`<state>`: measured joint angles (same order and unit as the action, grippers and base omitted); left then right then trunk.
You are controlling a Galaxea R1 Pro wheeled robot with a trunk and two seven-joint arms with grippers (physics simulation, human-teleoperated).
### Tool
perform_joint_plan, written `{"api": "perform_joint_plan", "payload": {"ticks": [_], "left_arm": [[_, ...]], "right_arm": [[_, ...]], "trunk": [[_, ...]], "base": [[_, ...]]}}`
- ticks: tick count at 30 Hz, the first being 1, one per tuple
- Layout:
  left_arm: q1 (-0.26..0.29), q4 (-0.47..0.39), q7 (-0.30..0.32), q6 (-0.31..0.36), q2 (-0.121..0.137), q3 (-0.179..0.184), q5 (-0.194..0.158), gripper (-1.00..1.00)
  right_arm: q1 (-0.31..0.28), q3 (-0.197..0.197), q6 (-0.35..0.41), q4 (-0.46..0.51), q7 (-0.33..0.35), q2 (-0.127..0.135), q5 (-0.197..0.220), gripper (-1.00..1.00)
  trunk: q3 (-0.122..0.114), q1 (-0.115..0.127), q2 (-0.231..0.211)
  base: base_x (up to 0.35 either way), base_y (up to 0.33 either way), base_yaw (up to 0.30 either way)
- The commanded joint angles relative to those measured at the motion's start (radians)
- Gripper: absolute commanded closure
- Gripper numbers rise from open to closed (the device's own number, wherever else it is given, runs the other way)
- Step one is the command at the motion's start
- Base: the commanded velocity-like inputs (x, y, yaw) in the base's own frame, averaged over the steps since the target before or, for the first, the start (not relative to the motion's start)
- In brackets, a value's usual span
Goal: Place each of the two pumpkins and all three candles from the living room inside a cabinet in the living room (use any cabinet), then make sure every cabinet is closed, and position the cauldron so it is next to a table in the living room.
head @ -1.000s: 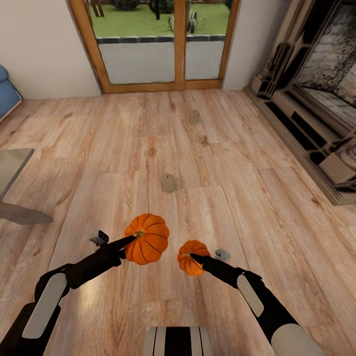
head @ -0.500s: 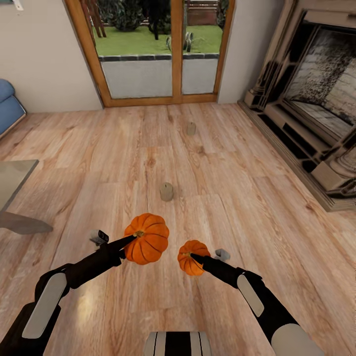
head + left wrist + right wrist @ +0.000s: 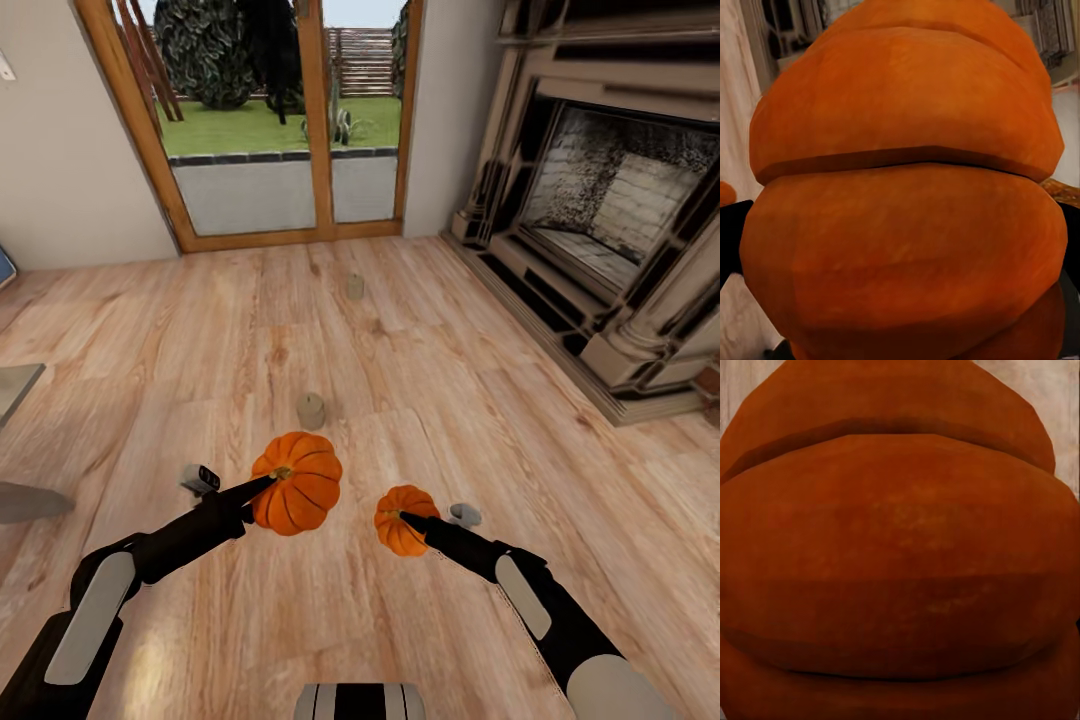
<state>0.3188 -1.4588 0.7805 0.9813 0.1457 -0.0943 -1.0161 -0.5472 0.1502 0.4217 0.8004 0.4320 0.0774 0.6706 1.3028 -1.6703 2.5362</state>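
Left end effector [image 3: 262, 487]: gripping larger pumpkin [image 3: 298, 482], held above floor.
Right end effector [image 3: 408, 520]: gripping smaller pumpkin [image 3: 403, 520], likewise aloft.
Floor [image 3: 480, 400]: light wood planks; two candles [image 3: 311, 410] standing upright, well apart.
Room: fireplace [image 3: 610, 220] at right, glass garden doors [image 3: 270, 120] ahead.

— What colour are the pumpkins?
— Both bright orange with darker ribs: the larger pumpkin [image 3: 297, 483] and the smaller pumpkin [image 3: 403, 520].
— The candles?
— Beige-tan, the near candle [image 3: 310, 410] and the far candle [image 3: 354, 286].
— The floor?
— The floor [image 3: 420, 400] is light wood planks, grained. The fireplace [image 3: 600, 240] is beige with grey brick inside.
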Motion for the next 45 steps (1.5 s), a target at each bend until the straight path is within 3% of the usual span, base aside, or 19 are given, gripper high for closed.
{"api": "perform_joint_plan", "payload": {"ticks": [1,17,45], "left_arm": [[0.000,0.000,0.003,0.004,0.000,-0.001,0.002,1.00],[0.000,0.000,0.002,0.003,0.000,0.000,0.002,1.00],[0.000,0.000,0.002,0.003,0.000,0.001,0.005,1.00]], "right_arm": [[0.000,0.003,0.006,0.000,-0.001,0.003,0.011,1.00],[0.000,0.002,0.022,0.002,-0.001,0.007,0.012,1.00],[0.000,0.002,0.026,0.002,0.022,0.014,0.012,1.00]], "trunk": [[-0.004,0.001,0.000],[-0.069,0.008,-0.004],[-0.199,0.020,-0.010]], "base": [[0.000,0.000,-0.194],[0.000,0.000,-0.037],[0.000,0.000,-0.248]]}}
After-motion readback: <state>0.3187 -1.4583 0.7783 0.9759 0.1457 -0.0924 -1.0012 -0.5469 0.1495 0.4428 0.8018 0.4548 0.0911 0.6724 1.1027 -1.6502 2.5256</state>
